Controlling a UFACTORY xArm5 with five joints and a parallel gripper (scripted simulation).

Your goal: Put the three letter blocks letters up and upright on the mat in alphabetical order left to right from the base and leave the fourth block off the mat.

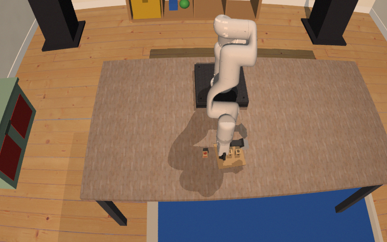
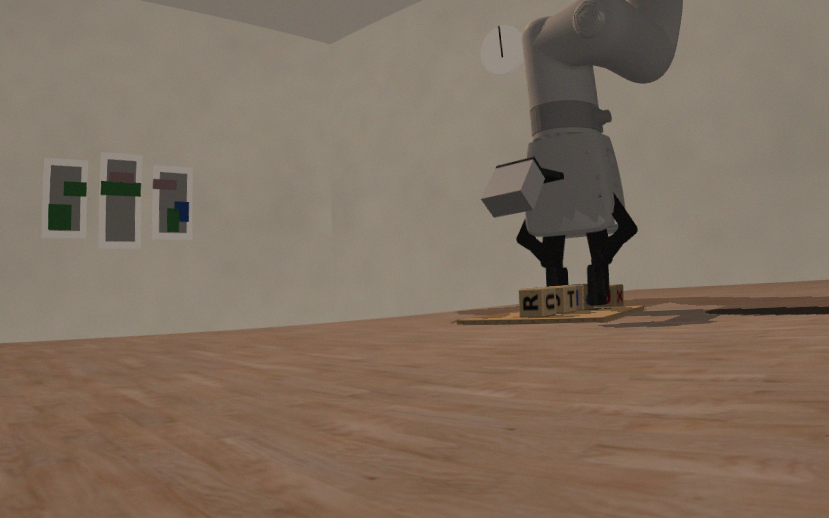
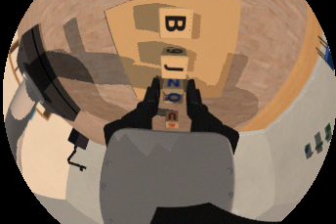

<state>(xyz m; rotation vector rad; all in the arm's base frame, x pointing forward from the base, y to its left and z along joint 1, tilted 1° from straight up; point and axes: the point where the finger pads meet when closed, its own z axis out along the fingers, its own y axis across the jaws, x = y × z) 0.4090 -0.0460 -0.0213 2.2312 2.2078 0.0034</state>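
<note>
The mat (image 1: pixel 225 165) (image 2: pixel 488 320) (image 3: pixel 220 21) lies flat on the table. The B block (image 1: pixel 237 151) (image 2: pixel 530 301) (image 3: pixel 176 22) and the J block (image 1: pixel 230 152) (image 3: pixel 174 67) stand flat on it. The Q block (image 3: pixel 173 97), Q on top and blue Z on a side, stands in line beyond J, low between my fingertips. My gripper (image 2: pixel 577 290) (image 3: pixel 173 86) is partly open around it, with a narrow gap; its base is partly hidden. Seen from the base, B is left, J middle, Q right. The fourth block (image 1: pixel 205 153) (image 3: pixel 172 121), with red marks, lies off the mat.
The black robot base plate (image 1: pixel 200 87) stands behind the mat. The fourth block is beyond the Q end of the row, on the table (image 1: pixel 146 135). The arm hides part of the mat in the top view.
</note>
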